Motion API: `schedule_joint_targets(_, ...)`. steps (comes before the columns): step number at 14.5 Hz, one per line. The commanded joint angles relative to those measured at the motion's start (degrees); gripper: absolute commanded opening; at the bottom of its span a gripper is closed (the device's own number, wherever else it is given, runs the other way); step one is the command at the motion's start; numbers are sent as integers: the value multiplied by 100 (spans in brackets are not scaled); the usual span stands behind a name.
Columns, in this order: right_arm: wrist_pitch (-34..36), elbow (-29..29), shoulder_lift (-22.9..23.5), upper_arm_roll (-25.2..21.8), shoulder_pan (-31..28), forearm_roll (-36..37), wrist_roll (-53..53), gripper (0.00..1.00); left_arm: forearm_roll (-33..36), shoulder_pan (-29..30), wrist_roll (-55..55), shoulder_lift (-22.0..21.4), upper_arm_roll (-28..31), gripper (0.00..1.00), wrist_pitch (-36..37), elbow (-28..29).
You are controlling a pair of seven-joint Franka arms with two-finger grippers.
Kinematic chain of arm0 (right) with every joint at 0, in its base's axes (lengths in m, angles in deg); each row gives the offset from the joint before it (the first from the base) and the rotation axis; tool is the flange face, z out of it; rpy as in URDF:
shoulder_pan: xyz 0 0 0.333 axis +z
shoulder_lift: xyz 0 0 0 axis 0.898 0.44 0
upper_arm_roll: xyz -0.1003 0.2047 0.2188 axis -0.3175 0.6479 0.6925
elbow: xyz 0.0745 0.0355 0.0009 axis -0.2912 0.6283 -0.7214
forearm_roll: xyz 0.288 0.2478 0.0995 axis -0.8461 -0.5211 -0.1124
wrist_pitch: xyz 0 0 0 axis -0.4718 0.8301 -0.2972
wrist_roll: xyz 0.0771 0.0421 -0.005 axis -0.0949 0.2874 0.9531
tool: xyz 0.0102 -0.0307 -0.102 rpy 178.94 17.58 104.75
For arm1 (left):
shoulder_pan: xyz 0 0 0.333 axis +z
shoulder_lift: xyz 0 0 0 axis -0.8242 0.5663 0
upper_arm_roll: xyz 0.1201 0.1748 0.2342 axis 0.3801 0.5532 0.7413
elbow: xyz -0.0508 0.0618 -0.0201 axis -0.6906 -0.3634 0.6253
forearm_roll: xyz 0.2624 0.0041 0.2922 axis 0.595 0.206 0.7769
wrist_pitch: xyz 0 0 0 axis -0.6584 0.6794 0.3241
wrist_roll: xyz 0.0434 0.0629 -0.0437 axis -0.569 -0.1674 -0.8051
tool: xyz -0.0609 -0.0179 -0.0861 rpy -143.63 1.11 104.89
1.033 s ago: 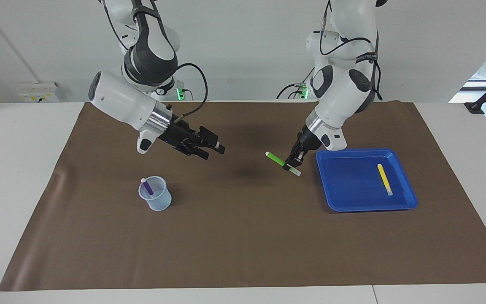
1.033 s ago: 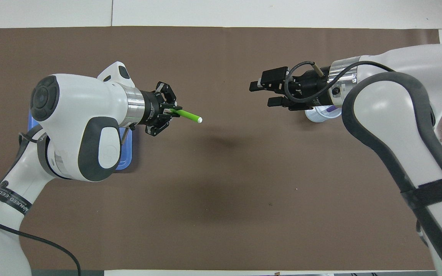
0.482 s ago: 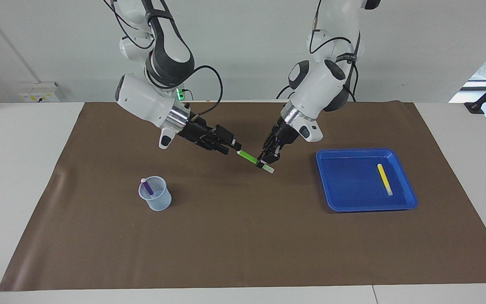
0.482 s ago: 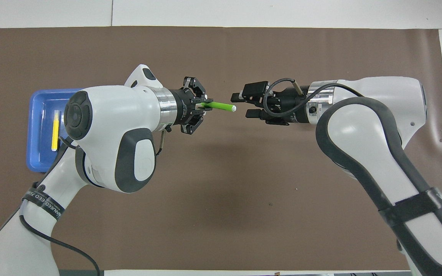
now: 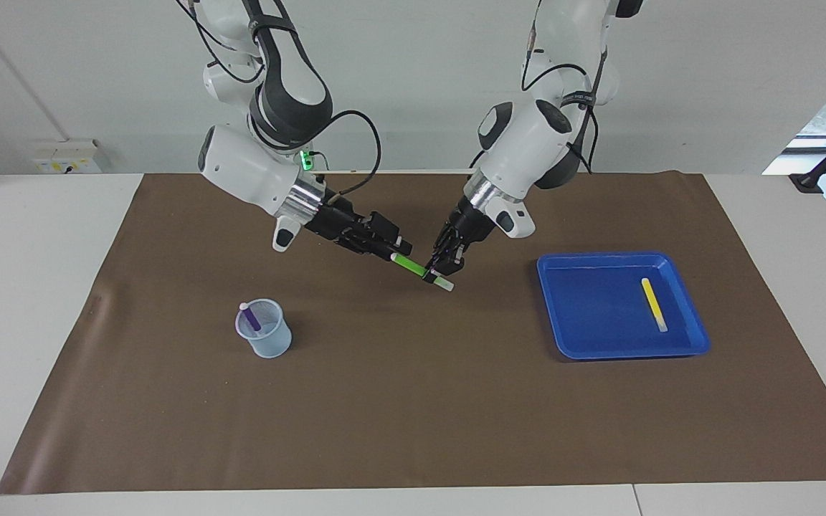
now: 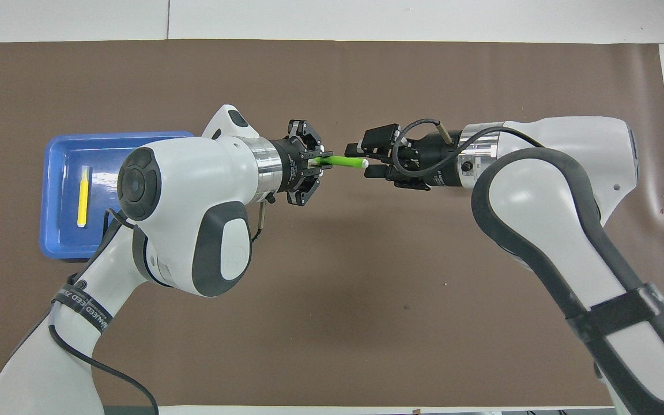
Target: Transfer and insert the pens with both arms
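My left gripper (image 5: 436,272) is shut on the green pen (image 5: 413,266) and holds it tilted in the air over the middle of the mat. In the overhead view the left gripper (image 6: 316,163) points the green pen (image 6: 340,162) at my right gripper (image 6: 368,162). My right gripper (image 5: 393,249) is open, and its fingers straddle the pen's whitish end. The purple pen (image 5: 250,317) stands in a clear cup (image 5: 264,333). The yellow pen (image 5: 654,304) lies in the blue tray (image 5: 621,351), as the overhead view also shows for the yellow pen (image 6: 83,196).
A brown mat (image 5: 413,416) covers the table. The blue tray (image 6: 55,230) sits toward the left arm's end, the cup toward the right arm's end. In the overhead view the right arm hides the cup. A green light (image 5: 305,161) glows by the right arm's base.
Both grippers have moved toward each other over the mat's middle. The green pen's free end now lies between the right gripper's open fingers.
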Motion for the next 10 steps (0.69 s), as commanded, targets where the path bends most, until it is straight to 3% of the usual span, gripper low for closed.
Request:
schedule_joint_targets(1, -106, 169, -141, 5, 25, -127, -55, 62, -116, -135, -115, 67, 80, 0, -124, -74)
schedule_joint_targets(3, -106, 169, -141, 5, 25, -127, -55, 55, -116, -144, -132, 67, 80, 0, -124, -82)
schedule_joint_targets(7, -106, 169, -141, 5, -45, -127, -55, 52, -107, -171, -168, 67, 80, 0, -124, -82)
schedule_joint_targets(8, -115, 161, -141, 5, -45, -127, -55, 42, -116, -171, -159, 67, 80, 0, -124, -82)
schedule_joint_targets(10, -123, 160, -141, 5, -36, -127, -55, 0, -107, -179, -159, 67, 80, 0, -116, -74)
